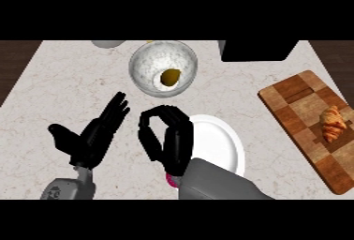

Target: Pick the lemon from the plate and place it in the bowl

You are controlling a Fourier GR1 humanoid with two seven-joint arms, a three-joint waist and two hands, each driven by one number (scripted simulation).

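- Lemon (171,75) already lies in the bowl (142,63) near the counter's (62,84) far edge.
- Right hand (166,136), curled and empty over the plate's (221,140) left rim, could nudge the plate when pulling away.
- Left hand (93,133) rests open, no risk.

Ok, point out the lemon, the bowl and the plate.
lemon (170,75): head view, middle of the fruit, lying inside the bowl.
bowl (146,60): head view, inner wall left of the lemon.
plate (217,140): head view, bare white middle, right of the right hand.
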